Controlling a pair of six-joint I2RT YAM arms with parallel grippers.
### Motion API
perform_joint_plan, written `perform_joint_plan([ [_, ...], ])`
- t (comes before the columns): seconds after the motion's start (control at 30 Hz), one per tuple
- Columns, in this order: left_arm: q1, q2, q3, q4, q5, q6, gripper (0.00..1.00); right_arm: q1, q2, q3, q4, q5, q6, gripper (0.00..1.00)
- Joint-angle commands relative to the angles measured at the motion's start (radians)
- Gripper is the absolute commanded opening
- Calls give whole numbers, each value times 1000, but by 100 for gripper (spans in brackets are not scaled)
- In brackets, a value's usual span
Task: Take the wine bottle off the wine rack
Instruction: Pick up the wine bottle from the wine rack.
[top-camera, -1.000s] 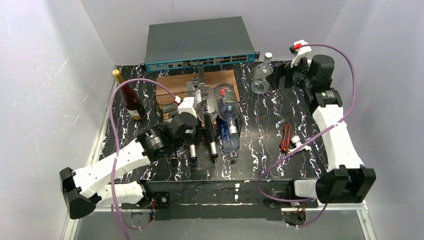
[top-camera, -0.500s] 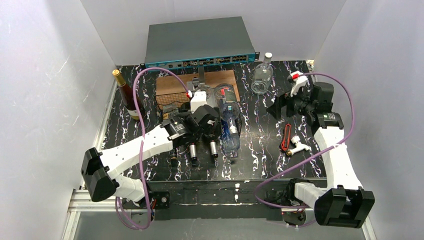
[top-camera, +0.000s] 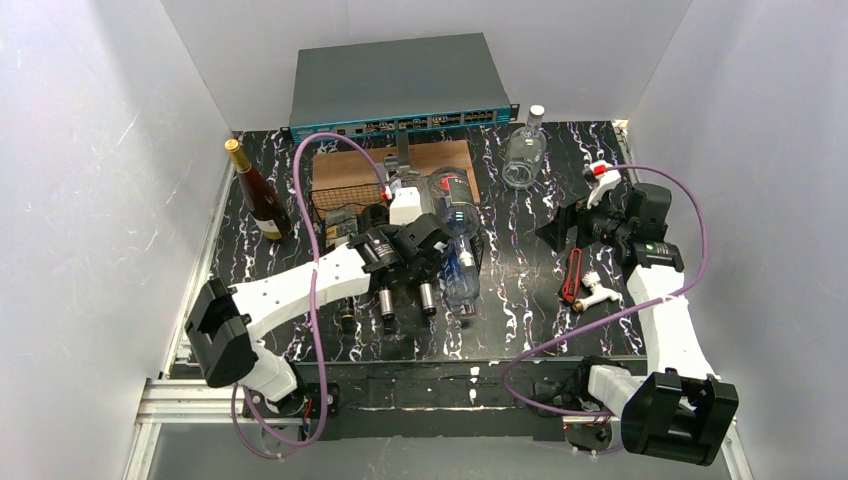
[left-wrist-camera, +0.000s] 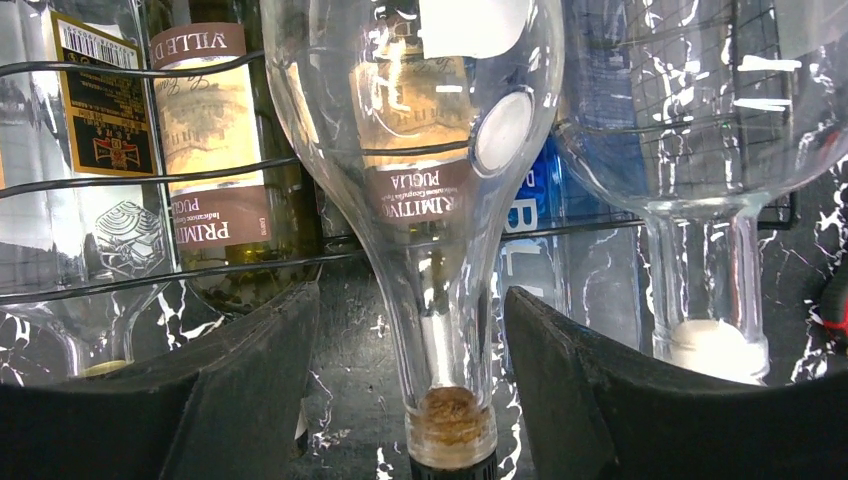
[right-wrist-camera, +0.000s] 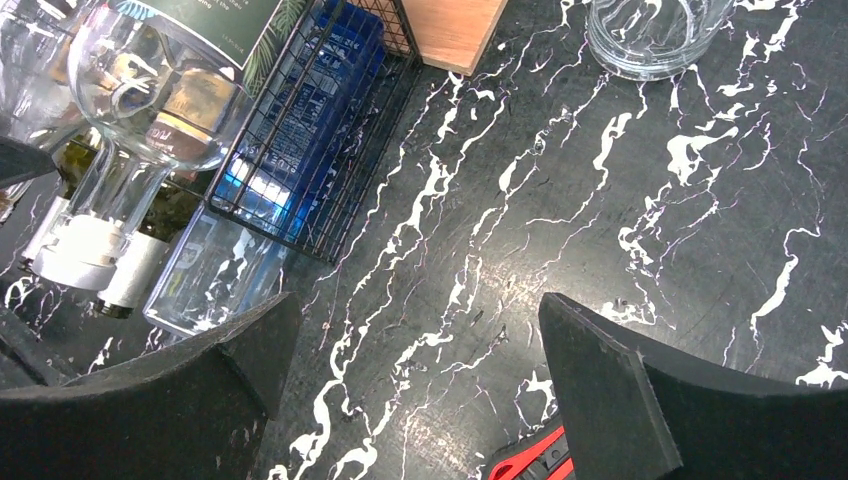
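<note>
The black wire wine rack (top-camera: 345, 195) holds several bottles lying side by side, necks toward the near edge. In the left wrist view a clear, corked wine bottle (left-wrist-camera: 440, 200) lies in the middle, its neck between the fingers of my left gripper (left-wrist-camera: 410, 300). The jaws are open astride the neck. The right finger (left-wrist-camera: 600, 400) is almost against the glass and the left finger stands a little off. My left gripper (top-camera: 420, 262) sits over the necks in the top view. My right gripper (top-camera: 560, 218) hangs open and empty right of the rack (right-wrist-camera: 330, 150).
A dark bottle with a gold cap (top-camera: 262, 200) stands upright at the left. A grey network switch (top-camera: 400, 85) and a wooden board (top-camera: 430, 158) lie behind the rack. A clear glass flask (top-camera: 523, 155) stands back right. A red tool (top-camera: 572, 275) lies below my right gripper.
My left arm has swung right and forward onto the bottle necks and its jaws have narrowed around the clear bottle's neck. My right arm has drawn nearer, toward the table's middle.
</note>
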Motion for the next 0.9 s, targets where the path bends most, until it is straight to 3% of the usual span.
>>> perform_joint_plan([
  [0.0, -10, 21, 48, -20, -89, -31, 64, -22, -18, -25, 70, -50, -1, 98],
  [0.3, -15, 56, 43, -19, -111, -55, 55, -25, -21, -46, 73, -54, -18, 98],
  [0.87, -16, 80, -1, 26, -130, -67, 53, -26, -25, -49, 68, -59, -17, 98],
])
